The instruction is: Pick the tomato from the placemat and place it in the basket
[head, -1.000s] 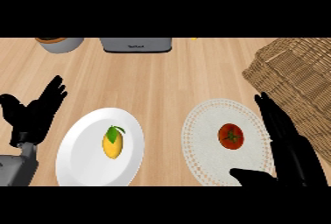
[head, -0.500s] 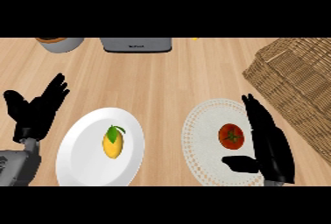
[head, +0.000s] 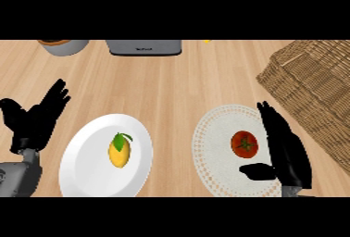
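Our right robot hand (head: 287, 155) lies released just right of the tomato (head: 244, 143).
The tomato sits on the white placemat (head: 213, 139); our left robot hand (head: 34, 124) rests open beside the plate (head: 89, 164). Farther off stands the basket (head: 314, 83), then a grey appliance (head: 143, 46) whose label we cannot read.

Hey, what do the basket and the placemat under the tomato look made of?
The basket looks like woven wicker, tan and matte: crossing strands show on its wall. The placemat seems pale woven or lacy fabric, judging by its dotted rim pattern.
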Tool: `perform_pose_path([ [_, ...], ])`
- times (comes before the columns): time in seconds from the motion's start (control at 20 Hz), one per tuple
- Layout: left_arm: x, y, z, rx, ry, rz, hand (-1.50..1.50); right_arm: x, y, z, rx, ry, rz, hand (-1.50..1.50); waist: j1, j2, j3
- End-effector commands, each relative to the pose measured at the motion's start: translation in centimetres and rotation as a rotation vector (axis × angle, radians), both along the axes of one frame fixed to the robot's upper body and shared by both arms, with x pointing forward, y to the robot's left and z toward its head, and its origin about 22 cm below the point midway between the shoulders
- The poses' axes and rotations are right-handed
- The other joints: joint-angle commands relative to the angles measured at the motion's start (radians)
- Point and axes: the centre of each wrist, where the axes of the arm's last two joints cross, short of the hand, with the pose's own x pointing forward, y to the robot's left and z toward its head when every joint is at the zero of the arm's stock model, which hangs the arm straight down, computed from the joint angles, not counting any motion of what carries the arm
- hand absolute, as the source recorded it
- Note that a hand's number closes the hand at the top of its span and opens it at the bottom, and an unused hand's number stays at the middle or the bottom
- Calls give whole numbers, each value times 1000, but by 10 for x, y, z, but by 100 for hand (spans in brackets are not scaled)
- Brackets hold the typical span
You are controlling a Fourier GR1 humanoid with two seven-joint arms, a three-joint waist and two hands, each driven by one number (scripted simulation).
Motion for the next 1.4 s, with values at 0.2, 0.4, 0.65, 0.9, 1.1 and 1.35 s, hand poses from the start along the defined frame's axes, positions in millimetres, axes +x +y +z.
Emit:
perform_pose_path([
  [0.2, 2, -20, 7, -10, 19, -1, 0, -1, -19, 10, 46, 15, 64, -150, -1, 0, 0],
  [0.4, -6, 2, -1, 10, 1, 3, 0, -9, 3, -21, 54, 4, 89, -150, 0, 0, 0],
  [0.65, 3, 12, 11, -12, 1, -5, 0, -23, -10, -20, 12, 15, 64, -150, -2, 0, 0],
  [0.9, 4, -14, -10, -19, 10, -7, 0, -2, -3, -36, -39, 20, 33, -150, -1, 0, 0],
  [1.1, 8, 1, 6, -7, -3, -9, 0, 7, 6, -32, -54, 39, 13, -150, 0, 0, 0],
  [1.35, 14, -21, -3, 0, -14, -7, 0, 18, 11, -55, -185, 91, 96, 150, 1, 2, 0],
])
